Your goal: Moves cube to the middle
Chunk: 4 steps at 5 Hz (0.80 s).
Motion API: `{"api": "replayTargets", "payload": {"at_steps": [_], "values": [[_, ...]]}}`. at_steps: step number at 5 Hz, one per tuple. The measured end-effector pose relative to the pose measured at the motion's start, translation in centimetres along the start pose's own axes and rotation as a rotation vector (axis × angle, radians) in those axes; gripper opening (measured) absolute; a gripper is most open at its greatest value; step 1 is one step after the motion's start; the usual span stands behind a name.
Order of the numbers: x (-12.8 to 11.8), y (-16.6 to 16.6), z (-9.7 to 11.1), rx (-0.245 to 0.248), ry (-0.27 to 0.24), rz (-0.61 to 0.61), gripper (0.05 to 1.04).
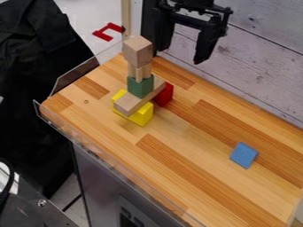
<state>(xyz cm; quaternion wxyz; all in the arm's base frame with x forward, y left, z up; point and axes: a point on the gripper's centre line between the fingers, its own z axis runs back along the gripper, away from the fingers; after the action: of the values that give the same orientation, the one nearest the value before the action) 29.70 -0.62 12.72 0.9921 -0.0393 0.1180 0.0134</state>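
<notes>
Toward the right of the counter (168,153), a blue block (244,155) lies flat, well apart from the stack. The task does not say which cube is meant; if it is this one, its low profile could let the tips skim over it or press on the wood, and its turned edges could make it pivot if gripped across the corners.

Farther back and left stands the stack: a yellow block (142,116) low down, a wooden plank (131,103) slanting across it, and a red block (164,95) by the plank's far end, though whether it bears weight I cannot tell. On the plank sits a green cube (140,86), with slim wooden pillars (139,71) above it and a natural wood cube (137,51) at the very top.

That top cube seems the likelier candidate, and the riskier: a sideways brush or uneven squeeze could tip the pillars and spill everything beneath.

Beside it, at the far edge, hangs the black tool (182,54), its fingers spread with nothing between; a low sideways approach could clip the tower.
</notes>
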Motion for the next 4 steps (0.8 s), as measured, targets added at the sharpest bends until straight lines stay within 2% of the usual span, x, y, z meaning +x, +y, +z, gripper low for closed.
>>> {"api": "replayTargets", "payload": {"at_steps": [1, 2, 3, 4], "values": [[0.0, 0.1, 0.3, 0.009, -0.012, 0.042, 0.999], [-0.2, 0.3, 1.8, 0.027, -0.068, 0.058, 1.0], [-0.5, 1.0, 2.7, 0.041, -0.083, 0.049, 1.0], [-0.9, 3.3, 3.1, 0.035, -0.099, 0.079, 1.0]]}}
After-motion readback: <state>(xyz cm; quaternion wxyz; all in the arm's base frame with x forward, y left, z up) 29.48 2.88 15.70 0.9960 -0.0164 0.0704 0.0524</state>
